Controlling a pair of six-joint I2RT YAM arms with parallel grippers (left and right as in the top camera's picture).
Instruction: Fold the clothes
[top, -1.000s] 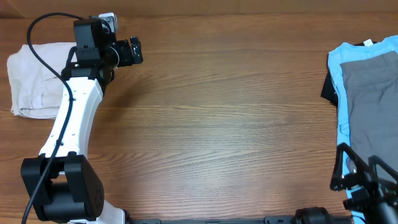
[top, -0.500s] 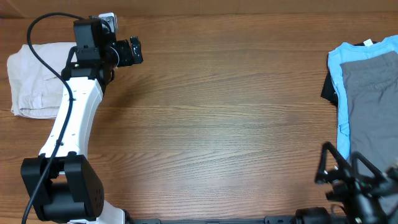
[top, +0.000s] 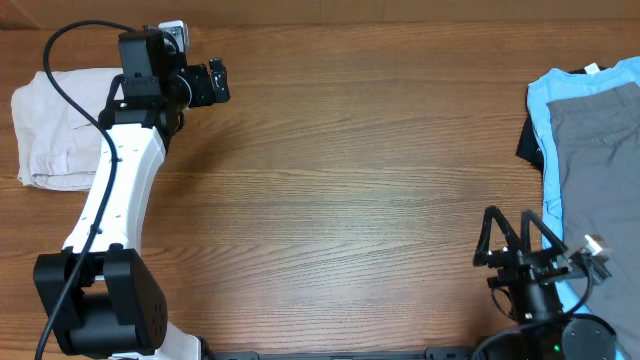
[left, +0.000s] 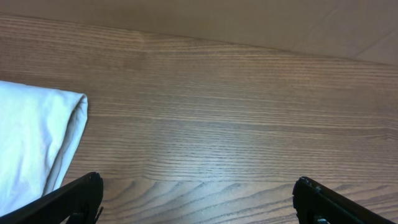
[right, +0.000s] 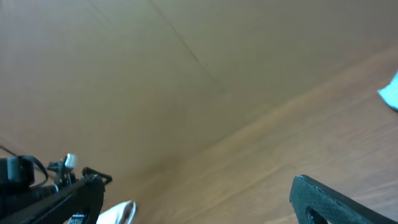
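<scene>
The clothes, a pair of light beige shorts (top: 50, 130), lie folded in a pile at the table's far left. In the left wrist view a rounded folded edge of the shorts (left: 37, 140) shows at the left. My left gripper (top: 222, 82) hovers to the right of the pile, pointing right. It is open (left: 199, 180), with only bare wood between its fingers. My right gripper (top: 510, 228) is at the front right, left of the shirts, pointing toward the table's back. It is open (right: 199, 183) and holds nothing; that view is blurred.
A light blue T-shirt (top: 545, 110) lies at the right edge with a grey garment (top: 595, 150) on top and a dark piece (top: 527, 145) beside them. The wooden table (top: 350, 180) spans the middle. The left arm's white link (top: 120, 190) crosses the front left.
My right arm has swung left and down from the front right corner, off the blue T-shirt's edge, and now points toward the table's back. The left arm and shorts have not moved.
</scene>
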